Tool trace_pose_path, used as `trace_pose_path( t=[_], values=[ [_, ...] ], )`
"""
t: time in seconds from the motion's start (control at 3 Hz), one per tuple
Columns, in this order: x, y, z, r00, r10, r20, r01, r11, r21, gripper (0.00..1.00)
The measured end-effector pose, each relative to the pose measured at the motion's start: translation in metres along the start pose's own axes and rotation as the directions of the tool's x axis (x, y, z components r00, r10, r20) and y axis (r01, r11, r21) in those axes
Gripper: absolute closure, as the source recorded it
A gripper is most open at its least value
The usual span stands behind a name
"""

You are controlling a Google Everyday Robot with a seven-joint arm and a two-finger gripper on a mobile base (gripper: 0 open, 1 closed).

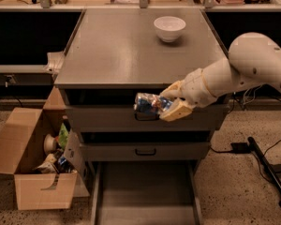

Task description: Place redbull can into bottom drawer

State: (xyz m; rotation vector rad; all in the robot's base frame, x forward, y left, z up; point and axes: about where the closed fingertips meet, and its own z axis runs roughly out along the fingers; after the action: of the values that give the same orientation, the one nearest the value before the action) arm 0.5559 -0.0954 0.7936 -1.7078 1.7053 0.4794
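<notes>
My gripper is shut on the redbull can, a dented blue-and-silver can held sideways in front of the top drawer's face, well above the floor. The bottom drawer is pulled open below it, a wide shallow grey tray with side rails and a bare floor. The white arm reaches in from the right.
A white bowl stands at the back of the cabinet top. Two shut grey drawers with black handles sit above the open one. An open cardboard box with clutter stands on the floor at left. Black cables lie at right.
</notes>
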Motion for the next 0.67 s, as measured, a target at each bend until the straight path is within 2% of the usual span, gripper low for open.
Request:
trace_pose_path(
  t=[0.33,0.67],
  values=[
    [0.0649,0.0388,0.0173,0.999,0.043,-0.025,-0.044,0.9988,-0.02,1.0],
    [0.0651,0.0389,0.0174,0.999,0.043,-0.025,-0.044,0.9988,-0.02,1.0]
  ],
)
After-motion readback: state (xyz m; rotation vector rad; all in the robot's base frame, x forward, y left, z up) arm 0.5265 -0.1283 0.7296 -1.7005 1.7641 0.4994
